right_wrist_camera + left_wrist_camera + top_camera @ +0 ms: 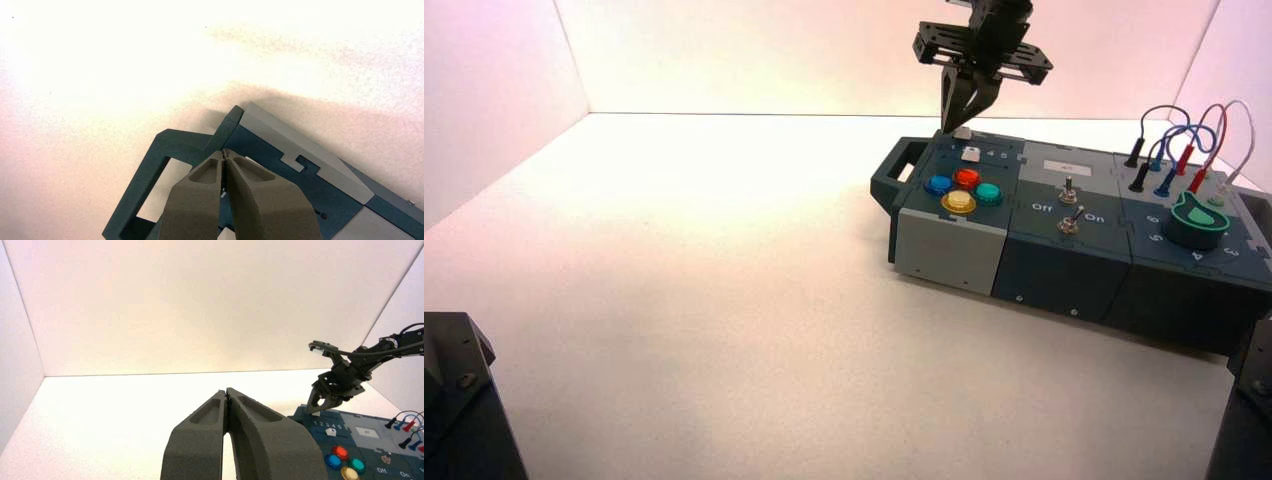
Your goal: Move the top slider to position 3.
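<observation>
While my right gripper (969, 122) hangs over the far left corner of the box (1064, 255), its fingers pressed together with nothing between them, I have the tips just beside the top slider (963, 132). That slider is the small greyish knob in the row nearest the back edge of the left panel; its whiter twin (970, 154) sits one row closer to me, above the four coloured buttons (963, 189).

From the right wrist view I see only the closed fingers (260, 200), the box's corner and its carry handle (160, 175); the slider itself is hidden under the tips, so I cannot tell whether I am touching it. I also cannot read its position against the numerals from here.

My left gripper (227, 395) is parked well away to the left, also closed on nothing. Its camera shows the right gripper (320, 407) low over the back of the panel.

My worries, as judgement: the knob is tiny, and closed tips could ride over it rather than push it, leaving it where it is. A push with too much travel would carry it past 3. If I come down a row too near, I would shove the twin instead. Pressing hard could also shift the whole box, since nothing holds it.
</observation>
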Action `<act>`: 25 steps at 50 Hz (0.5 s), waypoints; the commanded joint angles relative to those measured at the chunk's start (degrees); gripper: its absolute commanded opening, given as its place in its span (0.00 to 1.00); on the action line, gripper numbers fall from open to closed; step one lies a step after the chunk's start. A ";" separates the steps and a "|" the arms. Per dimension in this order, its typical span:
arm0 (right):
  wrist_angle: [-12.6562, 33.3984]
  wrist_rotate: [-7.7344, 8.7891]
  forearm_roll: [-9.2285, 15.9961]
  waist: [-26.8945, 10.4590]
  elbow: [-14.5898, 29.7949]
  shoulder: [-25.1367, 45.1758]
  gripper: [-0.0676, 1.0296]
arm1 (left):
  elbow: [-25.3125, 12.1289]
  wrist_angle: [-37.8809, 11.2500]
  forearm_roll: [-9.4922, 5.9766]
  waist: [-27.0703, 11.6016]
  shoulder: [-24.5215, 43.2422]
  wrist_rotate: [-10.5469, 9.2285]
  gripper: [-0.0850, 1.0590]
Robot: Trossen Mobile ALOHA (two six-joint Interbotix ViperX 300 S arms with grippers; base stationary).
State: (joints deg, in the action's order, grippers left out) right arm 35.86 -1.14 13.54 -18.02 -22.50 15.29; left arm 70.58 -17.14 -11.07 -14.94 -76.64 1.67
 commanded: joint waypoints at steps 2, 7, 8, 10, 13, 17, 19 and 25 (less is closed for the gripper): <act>-0.35 -0.09 0.26 0.09 1.41 -0.97 0.04 | -1.76 0.26 -0.09 -0.35 0.53 -0.18 0.05; -0.44 -0.18 0.18 0.26 1.49 -0.88 0.04 | -1.85 0.26 0.00 -0.35 0.53 -0.09 0.05; -0.44 -0.18 0.18 0.35 1.49 -0.88 0.04 | -1.76 0.26 -0.09 -0.35 0.44 -0.09 0.05; -0.53 -0.26 0.18 0.35 1.49 -0.79 0.04 | -1.85 0.26 -0.09 -0.35 0.53 -0.09 0.05; -0.53 -0.35 0.18 0.44 1.58 -0.70 0.04 | -1.85 0.26 -0.09 -0.35 0.53 -0.09 0.05; -0.62 -0.35 0.18 0.44 1.58 -0.62 0.04 | -1.85 0.26 -0.09 -0.35 0.44 -0.09 0.05; -0.62 -0.44 0.09 0.44 1.58 -0.53 0.04 | -1.85 0.26 -0.09 -0.35 0.53 -0.09 0.05; -0.62 -0.62 0.09 0.53 1.67 -0.44 0.04 | -1.85 0.26 -0.09 -0.35 0.44 -0.09 0.05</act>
State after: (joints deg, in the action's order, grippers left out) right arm 35.51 -1.49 13.54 -17.75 -22.32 15.82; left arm 70.58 -17.23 -11.07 -14.94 -76.64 1.67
